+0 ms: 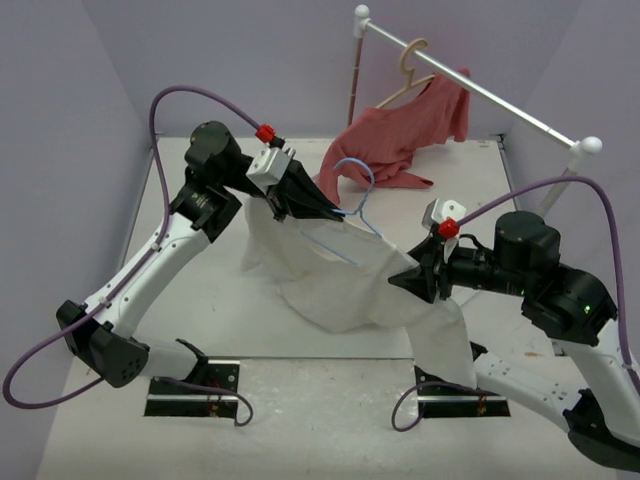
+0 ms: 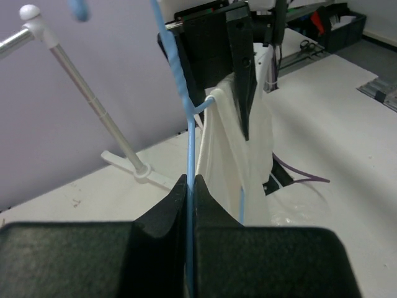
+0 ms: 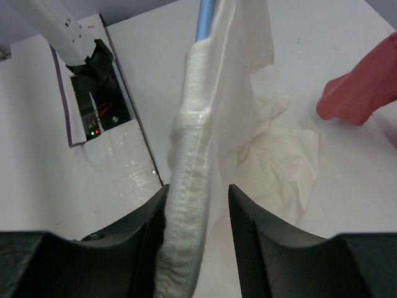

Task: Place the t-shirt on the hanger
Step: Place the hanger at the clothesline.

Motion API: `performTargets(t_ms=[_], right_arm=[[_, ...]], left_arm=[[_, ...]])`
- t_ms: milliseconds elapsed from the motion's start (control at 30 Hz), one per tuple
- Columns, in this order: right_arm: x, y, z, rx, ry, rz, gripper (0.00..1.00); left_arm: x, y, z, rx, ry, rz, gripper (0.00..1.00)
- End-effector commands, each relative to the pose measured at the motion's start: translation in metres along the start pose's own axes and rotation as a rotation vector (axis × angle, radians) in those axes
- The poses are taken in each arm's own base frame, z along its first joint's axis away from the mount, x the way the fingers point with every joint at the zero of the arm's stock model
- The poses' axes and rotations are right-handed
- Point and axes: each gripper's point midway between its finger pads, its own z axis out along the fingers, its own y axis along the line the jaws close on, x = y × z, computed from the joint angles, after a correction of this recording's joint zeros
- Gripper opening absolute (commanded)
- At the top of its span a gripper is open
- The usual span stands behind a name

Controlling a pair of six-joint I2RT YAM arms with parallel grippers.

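Two black base plates sit at the near edge of the white table, one under each of the two arms; the left gripper reaches in from the left at mid-table, and in its wrist view its fingers are clenched on the thin blue wire of the hanger, which runs up between them; there are two hangers in all, this light-blue one, whose small hook rises just right of the left gripper, and one beige hanger hooked on the single white rail at the far right; there are two garments, the cream t-shirt and one salmon-red shirt; the t-shirt hangs between the two grippers in the middle of the table, lifted at its top edge, with one end draped over the blue wire and its lower folds slumped toward the tabletop; the right gripper comes in from the right, and in its wrist view its two jaws are closed on the t-shirt's thick stitched hem, held partly apart by the cloth between them; the red shirt hangs from the beige hanger and trails onto the far part of the table, well apart from both grippers.
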Motion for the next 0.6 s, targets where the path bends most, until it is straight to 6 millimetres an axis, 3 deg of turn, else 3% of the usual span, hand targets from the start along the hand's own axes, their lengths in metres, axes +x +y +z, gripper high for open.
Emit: performTargets(t_ms=[0, 133, 200, 300, 400, 567], right_arm=[[-0.021, -0.008, -0.023, 0.125, -0.135, 0.089, 0.0], [-0.021, -0.015, -0.051, 0.252, -0.192, 0.241, 0.0], [-0.008, -0.018, -0.062, 0.309, -0.166, 0.299, 0.0], [0.007, -0.025, -0.078, 0.402, -0.163, 0.359, 0.0], [0.024, -0.029, -0.094, 0.479, -0.146, 0.41, 0.0], [0.038, -0.044, -0.122, 0.635, -0.188, 0.453, 0.0]], left_arm=[[-0.054, 0.066, -0.022, -0.489, -0.079, 0.095, 0.19], [-0.08, 0.094, -0.07, -0.885, -0.16, 0.083, 0.96], [-0.092, 0.105, -0.108, -1.133, -0.209, 0.065, 1.0], [-0.095, 0.107, -0.165, -1.454, -0.232, 0.024, 1.0], [-0.093, 0.091, -0.186, -1.554, -0.25, 0.028, 1.0], [-0.084, 0.067, -0.195, -1.578, -0.256, 0.048, 1.0]])
